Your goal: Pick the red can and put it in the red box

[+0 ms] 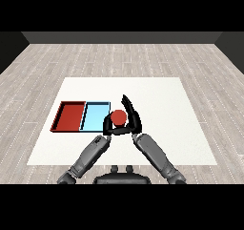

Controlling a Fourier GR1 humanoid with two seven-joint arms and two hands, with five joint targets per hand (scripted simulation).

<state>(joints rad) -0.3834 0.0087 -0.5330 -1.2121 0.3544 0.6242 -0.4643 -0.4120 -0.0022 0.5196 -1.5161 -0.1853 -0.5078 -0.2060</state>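
Note:
The red can (118, 116) stands upright on the white table, just right of the light blue tray (95, 115). My right hand (134, 120) lies against the can's right side. Its fingers (126, 101) reach straight past the can toward the far side, and its thumb runs along the can's near side. They are not curled round the can. My left hand (107, 127) rests close to the can's near left, fingers relaxed and holding nothing. The red tray (70, 116) lies left of the blue one, with nothing in it.
The two trays sit side by side at the table's left half, sharing a wall. White table surface (167, 109) stretches to the right and behind the can. Both grey forearms come in from the lower corners.

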